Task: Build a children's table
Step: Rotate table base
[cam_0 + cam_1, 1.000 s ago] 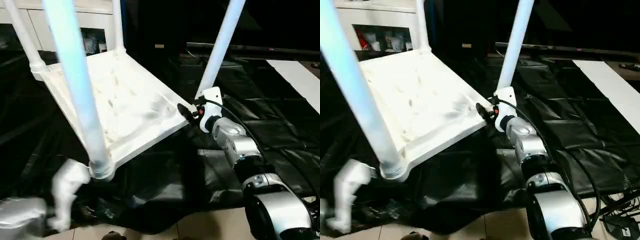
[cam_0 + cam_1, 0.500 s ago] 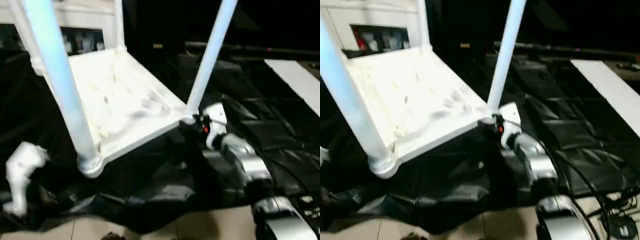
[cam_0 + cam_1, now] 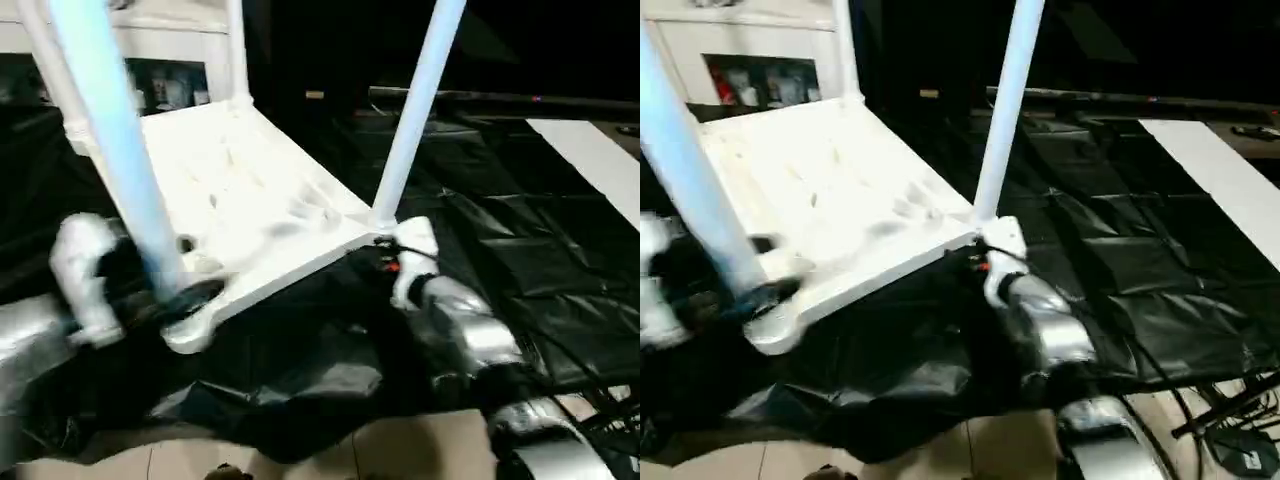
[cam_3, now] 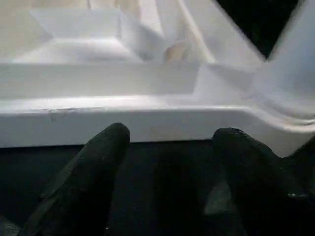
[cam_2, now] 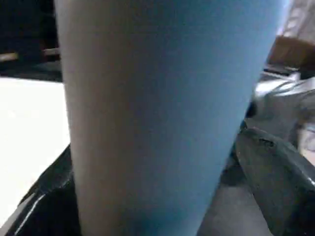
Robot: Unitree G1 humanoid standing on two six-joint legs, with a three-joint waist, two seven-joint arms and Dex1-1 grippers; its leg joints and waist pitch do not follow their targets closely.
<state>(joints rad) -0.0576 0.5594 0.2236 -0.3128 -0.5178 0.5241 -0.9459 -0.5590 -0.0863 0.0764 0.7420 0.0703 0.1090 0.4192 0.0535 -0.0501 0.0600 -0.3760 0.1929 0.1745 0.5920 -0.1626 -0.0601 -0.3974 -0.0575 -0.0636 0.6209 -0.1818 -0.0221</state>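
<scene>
The children's table lies upside down and tilted, its ribbed white tabletop facing up and four white legs rising from the corner sockets. My left gripper is open around the base of the near-left leg. That leg stands between its black fingers in the left wrist view. My right gripper is open at the tabletop's near-right corner, just below the right leg. Its two fingertips sit apart under the white rim, with nothing between them.
A black sheet covers the floor under and around the table. A white cabinet with glass doors stands behind at the left. A white board lies at the far right. Cables trail over light tiles nearby.
My left gripper has come up from the lower left and now has the near-left leg between its fingers. The right gripper stays by the near-right corner. The camera has shifted.
</scene>
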